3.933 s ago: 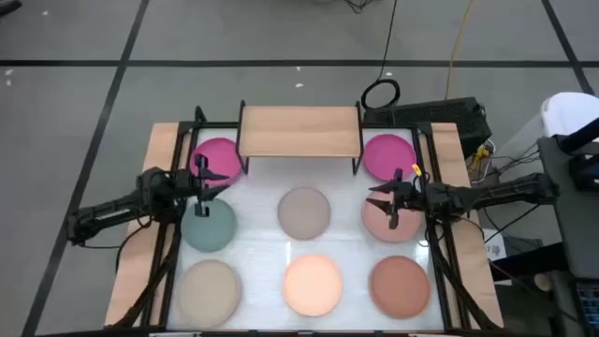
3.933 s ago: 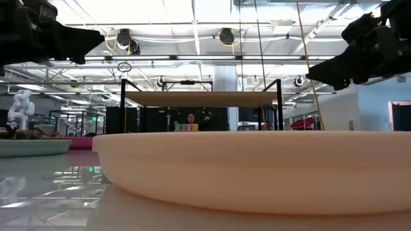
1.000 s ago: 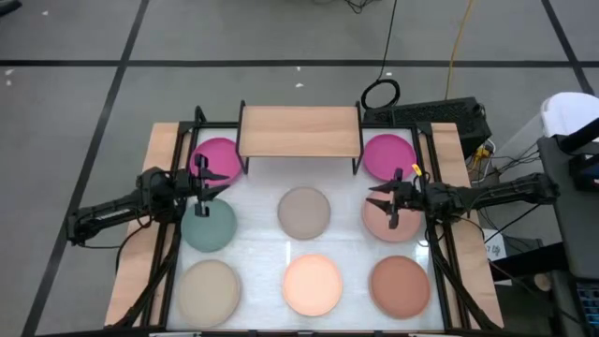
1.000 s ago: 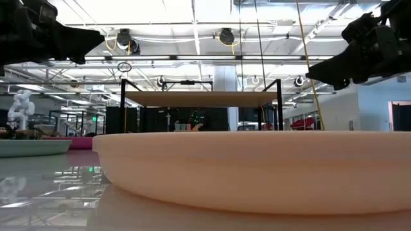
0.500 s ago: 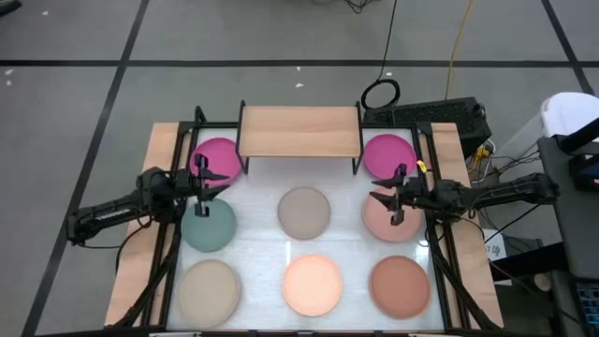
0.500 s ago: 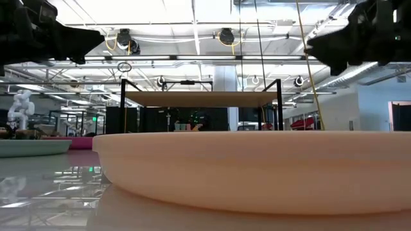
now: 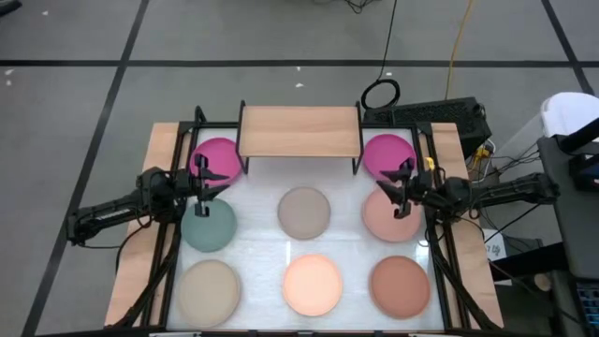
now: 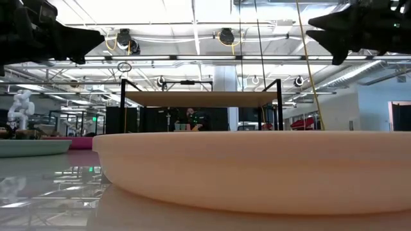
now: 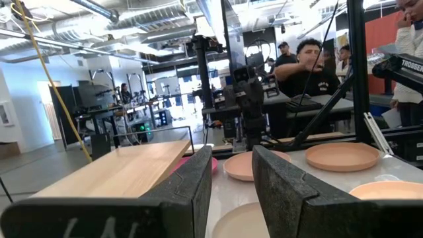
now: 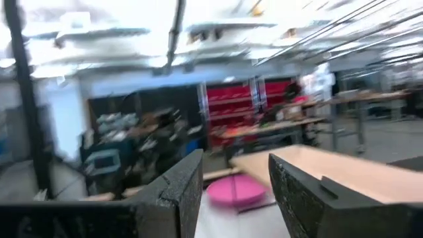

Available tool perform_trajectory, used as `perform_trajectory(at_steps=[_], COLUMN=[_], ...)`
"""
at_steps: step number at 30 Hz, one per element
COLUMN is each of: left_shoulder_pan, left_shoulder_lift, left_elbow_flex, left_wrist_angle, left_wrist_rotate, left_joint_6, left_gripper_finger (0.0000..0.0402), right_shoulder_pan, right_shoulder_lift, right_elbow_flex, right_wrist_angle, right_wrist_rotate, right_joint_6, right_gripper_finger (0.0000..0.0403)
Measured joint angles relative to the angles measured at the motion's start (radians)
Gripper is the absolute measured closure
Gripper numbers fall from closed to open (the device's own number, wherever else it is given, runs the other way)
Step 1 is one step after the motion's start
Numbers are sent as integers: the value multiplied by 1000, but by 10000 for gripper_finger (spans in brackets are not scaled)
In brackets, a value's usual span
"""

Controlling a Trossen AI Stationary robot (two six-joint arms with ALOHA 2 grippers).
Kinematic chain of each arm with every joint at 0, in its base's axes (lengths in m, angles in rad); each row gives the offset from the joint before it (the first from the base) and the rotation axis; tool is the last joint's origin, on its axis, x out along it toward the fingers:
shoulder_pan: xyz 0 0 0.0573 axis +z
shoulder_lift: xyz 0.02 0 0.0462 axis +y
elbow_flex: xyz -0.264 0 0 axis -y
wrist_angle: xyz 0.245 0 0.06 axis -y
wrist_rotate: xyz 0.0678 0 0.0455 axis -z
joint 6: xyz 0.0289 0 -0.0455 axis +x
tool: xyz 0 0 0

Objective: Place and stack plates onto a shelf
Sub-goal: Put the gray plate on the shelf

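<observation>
The wooden-topped shelf [image 7: 299, 131] stands on black legs at the table's far middle. Several plates lie flat on the white table: magenta [image 7: 217, 157] and magenta [image 7: 387, 154] beside the shelf, teal [image 7: 208, 227], grey-beige [image 7: 304, 212], pale pink [image 7: 386, 220], tan-beige [image 7: 210, 286], peach-orange [image 7: 312, 285] and reddish-brown [image 7: 400, 284]. My left gripper [image 7: 208, 190] hovers open above the gap between the left magenta plate and the teal one. My right gripper [image 7: 388, 192] hovers open above the pale pink plate's far edge, tipped upward. Nothing is between either pair of fingers [image 9: 198, 178] [image 10: 172, 192].
A black frame [image 7: 178, 187] runs along the table's left and right sides. Cables and a dark box [image 7: 449, 117] lie beyond the far right corner. The low view is filled by the peach-orange plate [image 8: 257, 170]. People stand in the room beyond the table [image 9: 307, 63].
My right gripper has risen a little and tipped its fingers upward, shifting slightly toward the far edge over the pale pink plate. Its opening looks unchanged. No plate has moved.
</observation>
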Motion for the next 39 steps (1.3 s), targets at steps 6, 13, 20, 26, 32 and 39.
perform_trajectory(at_steps=[6, 13, 20, 26, 32, 39], left_shoulder_pan=[0, 0, 0, 0, 0, 0], left_shoulder_lift=[0, 0, 0, 0, 0, 0], left_elbow_flex=[0, 0, 0, 0, 0, 0], left_wrist_angle=[0, 0, 0, 0, 0, 0], left_wrist_rotate=[0, 0, 0, 0, 0, 0], left_joint_6=[0, 0, 0, 0, 0, 0], left_gripper_finger=[287, 287, 287, 287, 287, 287], right_shoulder_pan=[0, 0, 7, 93, 214, 248], right_shoulder_lift=[1, 2, 10, 108, 327, 611], right_elbow_flex=[5, 24, 64, 162, 361, 571], right_wrist_angle=[76, 71, 48, 21, -132, -329], right_wrist_rotate=[20, 22, -157, -188, -87, 24], right_joint_6=[-35, -15, 47, -55, -196, -218], right_gripper_finger=[248, 248, 248, 248, 248, 248])
